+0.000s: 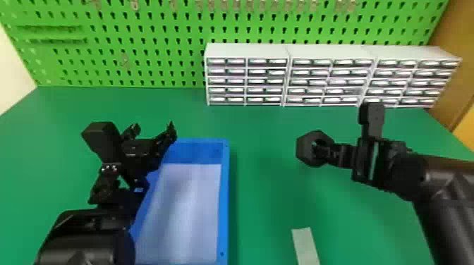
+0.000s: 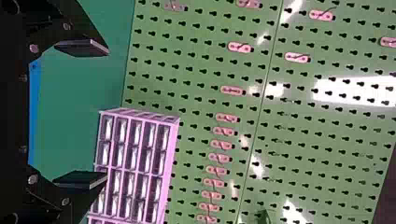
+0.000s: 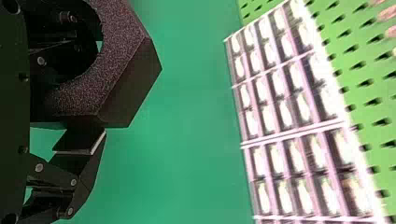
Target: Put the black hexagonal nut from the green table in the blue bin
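Resting at eleven o'clock is one bin (image 1: 225, 211), my left gripper (image 1: 152, 130) wide near its eleven-o'clock corner; my right gripper (image 1: 331, 152) clasps one nut (image 1: 305, 149) at one o'clock; beyond, toward one, stand three drawer units (image 1: 328, 52).

Open lane between blue bin (image 1: 224, 197) and nut (image 1: 304, 149); left tool (image 1: 153, 127) crowds bin's left side (drawers (image 1: 264, 81) farther back).

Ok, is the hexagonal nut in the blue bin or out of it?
Out: the nut is gripped by the right gripper, over the green table, to the right of the blue bin.
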